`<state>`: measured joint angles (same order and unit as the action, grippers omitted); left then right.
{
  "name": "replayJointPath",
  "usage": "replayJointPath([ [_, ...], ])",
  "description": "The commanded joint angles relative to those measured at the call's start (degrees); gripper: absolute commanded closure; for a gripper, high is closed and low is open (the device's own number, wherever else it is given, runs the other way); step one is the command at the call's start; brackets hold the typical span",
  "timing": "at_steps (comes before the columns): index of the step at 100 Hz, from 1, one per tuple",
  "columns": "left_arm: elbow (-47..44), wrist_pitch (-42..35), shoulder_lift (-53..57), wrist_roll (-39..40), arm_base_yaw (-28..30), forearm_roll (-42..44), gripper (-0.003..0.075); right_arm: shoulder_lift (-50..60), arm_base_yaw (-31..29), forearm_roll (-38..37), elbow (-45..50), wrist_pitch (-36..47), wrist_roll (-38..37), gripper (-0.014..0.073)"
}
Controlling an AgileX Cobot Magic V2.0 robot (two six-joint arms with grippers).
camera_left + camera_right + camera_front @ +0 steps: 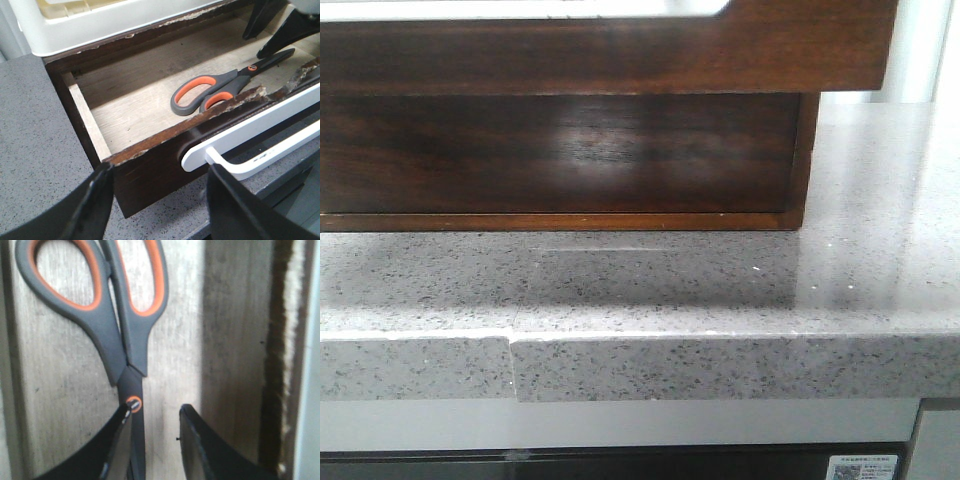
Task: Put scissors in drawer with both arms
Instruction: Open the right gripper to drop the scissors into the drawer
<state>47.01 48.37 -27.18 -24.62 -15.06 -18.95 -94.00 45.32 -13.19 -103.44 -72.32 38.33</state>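
Grey-and-orange scissors (227, 87) lie flat on the pale floor of the pulled-out drawer (150, 165), blades between the right gripper's (155, 432) spread, empty jaws. Left gripper (160, 200) hovers outside the drawer front by the white handle (250, 145), jaws wide. Speckled grey counter (720, 290); no legible writing.

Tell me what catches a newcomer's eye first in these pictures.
The scissors with grey-and-orange handles lie flat on the pale floor of the open drawer, a dark wood one with chipped edges. The right gripper hovers open at their blades. The left gripper stands open by the drawer's front corner, near a white handle bar.
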Motion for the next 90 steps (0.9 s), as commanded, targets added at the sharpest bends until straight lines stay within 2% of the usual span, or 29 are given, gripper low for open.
replayJointPath([
  [1,1.96,-4.31,-0.93,0.13,-0.47,-1.54,0.0332,4.77,0.17,-1.62,-2.57,-2.64,-2.30,0.0373],
  [21,1.96,-4.31,-0.93,0.13,-0.47,-1.54,0.0332,11.33,0.17,4.23,-3.18,-2.64,-5.48,0.0373],
  [29,1.96,-4.31,-0.93,0.13,-0.47,-1.54,0.0332,14.24,-0.05,4.17,-3.18,-2.64,-8.34,0.0373],
  [41,1.96,-4.31,-0.93,0.13,-0.47,-1.54,0.0332,18.80,-3.32,5.18,-0.93,-2.64,-12.50,0.0373],
  [52,1.96,-4.31,-0.93,0.13,-0.47,-1.54,0.0332,23.88,-10.42,10.39,6.03,0.48,-15.83,0.0373],
  [79,1.96,-4.31,-0.93,0.13,-0.47,-1.54,0.0332,38.67,-33.79,27.55,30.67,16.39,-15.94,0.0373],
  [90,1.96,-4.31,-0.93,0.13,-0.47,-1.54,0.0332,44.47,-40.19,32.41,40.81,20.94,-15.94,0.0373],
])
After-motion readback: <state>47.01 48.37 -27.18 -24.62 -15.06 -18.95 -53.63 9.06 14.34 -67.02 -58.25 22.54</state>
